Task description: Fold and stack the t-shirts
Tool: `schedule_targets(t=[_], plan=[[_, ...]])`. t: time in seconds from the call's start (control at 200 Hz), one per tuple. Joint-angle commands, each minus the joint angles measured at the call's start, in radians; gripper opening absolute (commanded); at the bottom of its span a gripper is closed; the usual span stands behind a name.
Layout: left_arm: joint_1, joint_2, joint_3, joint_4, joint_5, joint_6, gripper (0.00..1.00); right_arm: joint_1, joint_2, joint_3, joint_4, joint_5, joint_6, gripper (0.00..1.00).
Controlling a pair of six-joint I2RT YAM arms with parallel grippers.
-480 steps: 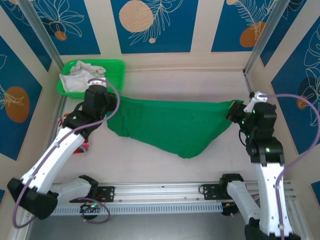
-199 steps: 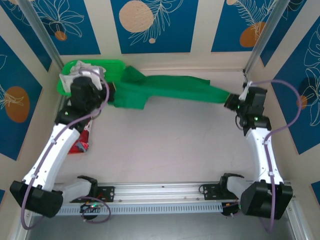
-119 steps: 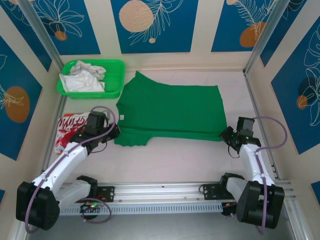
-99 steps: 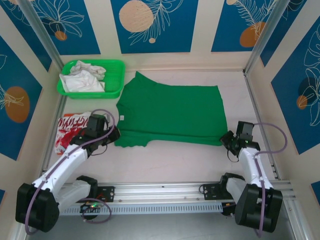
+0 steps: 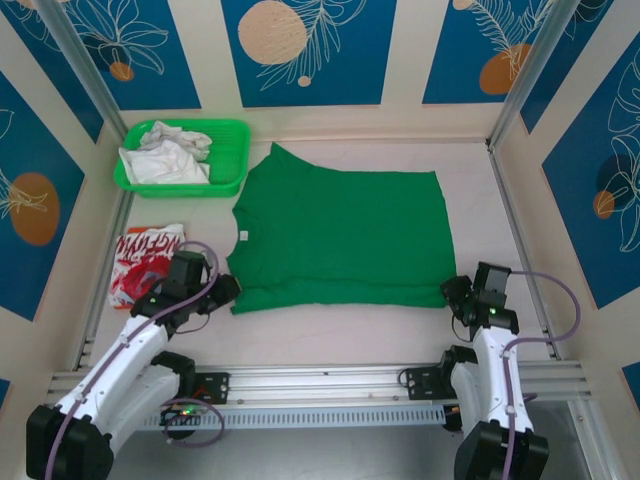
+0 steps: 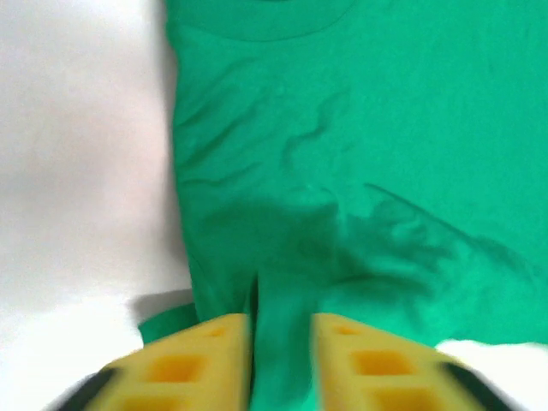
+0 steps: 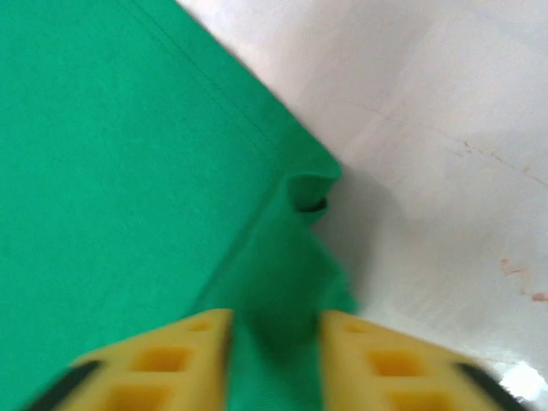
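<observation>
— Left gripper [image 6: 281, 330], yellow fingers [image 6: 184, 368] parted, with a fold of the plain bright green cloth t-shirt [image 6: 360, 128] lying in the gap.
— And the right gripper [image 7: 274, 325]?
— Parted too, astride a bunched corner of green.
— Shirt's place?
— Spread flat on the pale table [image 5: 340, 335], near corners at the two grippers.
— Other shirt?
— Red cloth t-shirt with white lettering [image 5: 145, 262], folded flat at the left edge, on the near side of the green plastic basket [image 5: 232, 150] holding white cloth [image 5: 165, 155].
</observation>
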Motion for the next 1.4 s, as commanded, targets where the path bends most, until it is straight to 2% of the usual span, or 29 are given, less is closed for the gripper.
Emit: schedule_targets(t=[0.0,0.07,0.11,0.17,0.24,0.42,0.54,0.66,0.93,1.395], plan=[[0.000,-0.009,0.029,-0.049,-0.023,0.016,0.56,-0.004,-0.023,0.032,-0.043,0.019,-0.011,0.74],[0.000,-0.006,0.073,-0.063,-0.074,0.056,0.79,0.001,-0.044,0.057,-0.030,0.031,-0.054,0.81],[-0.001,0.005,0.100,-0.057,-0.112,0.084,0.88,0.009,-0.050,0.068,-0.001,0.034,-0.084,0.83],[-0.001,0.052,0.142,-0.005,-0.139,0.127,0.96,0.027,-0.030,0.087,0.064,0.016,-0.135,0.83],[0.000,0.166,0.192,0.086,-0.119,0.155,0.99,0.059,0.044,0.122,0.142,-0.002,-0.169,0.83],[-0.011,0.553,0.327,0.358,-0.036,0.152,1.00,0.221,0.369,0.274,0.317,0.039,-0.229,0.82],[-0.020,0.788,0.486,0.396,-0.019,0.167,1.00,0.302,0.620,0.419,0.369,0.063,-0.244,0.82],[-0.023,0.962,0.638,0.358,0.025,0.145,1.00,0.319,0.820,0.540,0.380,0.075,-0.203,0.79],[-0.025,1.114,0.723,0.340,0.006,0.120,1.00,0.277,1.122,0.742,0.329,0.004,-0.177,0.78],[-0.024,1.309,0.958,0.185,-0.061,0.191,1.00,0.219,1.334,0.899,0.327,-0.056,-0.110,0.78]])
